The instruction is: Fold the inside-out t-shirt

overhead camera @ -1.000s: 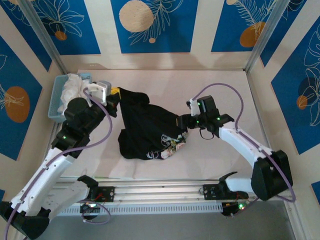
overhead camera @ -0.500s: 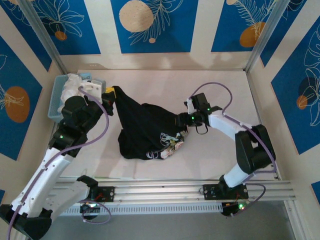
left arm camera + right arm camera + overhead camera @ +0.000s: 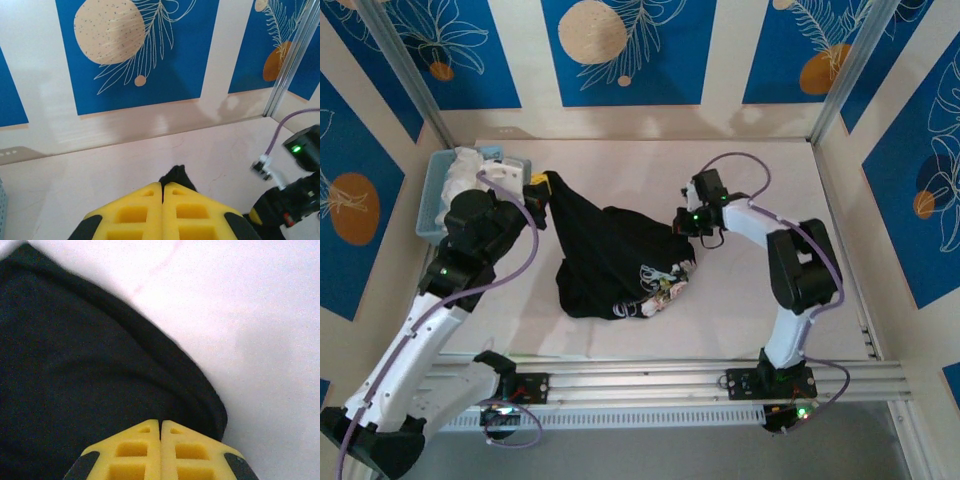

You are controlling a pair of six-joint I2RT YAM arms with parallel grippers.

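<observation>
On a pale tabletop (image 3: 750, 300) ringed by blue-and-cream leaf-patterned wall panels (image 3: 620, 50): a black short-sleeved cloth t-shirt (image 3: 605, 255), crumpled in a heap between the two grippers. Left gripper (image 3: 534, 185) at the shirt's far left corner, yellow fingers (image 3: 155, 201) pressed together on a small tuft of the black cloth poking out just past the tips, the fabric stretched in a ridge from there down to the heap. Near that gripper, on its left, a blue plastic basket (image 3: 428, 205) with a white cloth garment (image 3: 465, 170) heaped in it. Right gripper (image 3: 680, 227) at the shirt's opposite edge, its yellow fingers (image 3: 152, 441) closed tight against each other over the rolled hem, cloth lying smooth beneath the tips, dark fabric spreading to their left and bare table to their right.
</observation>
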